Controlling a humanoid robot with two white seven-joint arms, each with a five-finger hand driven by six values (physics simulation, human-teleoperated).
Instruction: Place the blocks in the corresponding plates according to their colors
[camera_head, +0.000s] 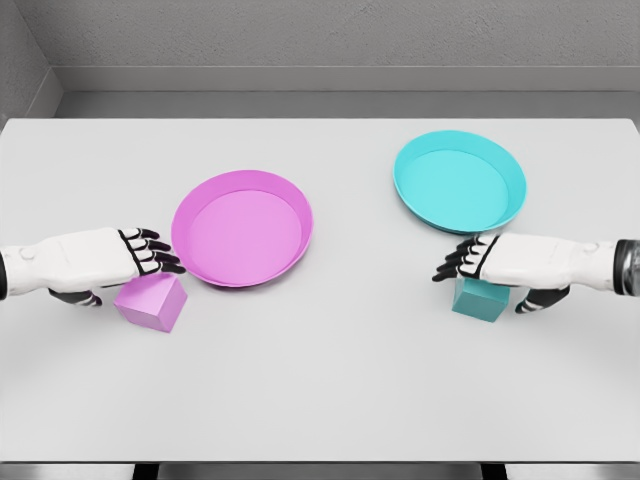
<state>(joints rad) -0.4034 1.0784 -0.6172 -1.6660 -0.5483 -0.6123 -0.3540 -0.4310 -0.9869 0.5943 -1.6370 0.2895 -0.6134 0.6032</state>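
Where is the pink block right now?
The pink block sits on the table's left side, just under the left hand and just off the front-left edge of the pink plate.

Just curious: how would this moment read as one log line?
left hand over pink block | right hand over teal block | pink plate, teal plate empty

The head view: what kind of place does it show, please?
Probably a simulated test bench, not a real room: a plain white table against bare grey walls, carrying only a pink plate, a cyan plate and two matching blocks, with flat rendered surfaces.
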